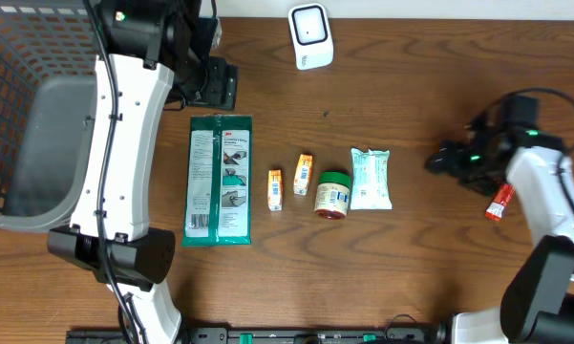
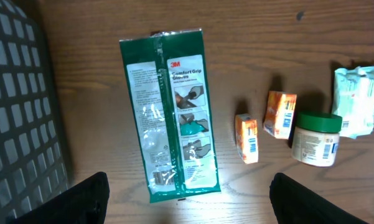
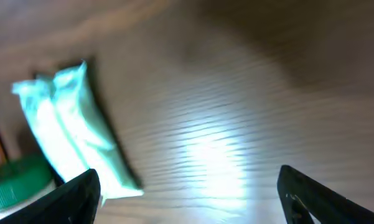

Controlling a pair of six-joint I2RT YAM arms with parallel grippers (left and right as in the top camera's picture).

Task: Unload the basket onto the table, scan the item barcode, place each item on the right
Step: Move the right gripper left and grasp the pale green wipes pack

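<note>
Five items lie in a row on the wooden table: a green 3M glove pack (image 1: 220,179) (image 2: 171,115), two small orange boxes (image 1: 275,189) (image 1: 304,175) (image 2: 247,138) (image 2: 280,114), a green-lidded jar (image 1: 331,194) (image 2: 316,138) and a pale mint pouch (image 1: 371,179) (image 2: 358,99) (image 3: 74,137). A white scanner (image 1: 310,36) stands at the back. My left gripper (image 1: 215,84) (image 2: 187,208) hangs open, high above the table behind the glove pack. My right gripper (image 1: 441,161) (image 3: 193,199) is open over bare table, right of the pouch. Neither holds anything.
A dark mesh basket (image 1: 19,115) (image 2: 18,112) with a grey liner fills the left side. A small red item (image 1: 499,201) lies beside the right arm. The jar's green lid (image 3: 15,180) shows at the left edge of the right wrist view.
</note>
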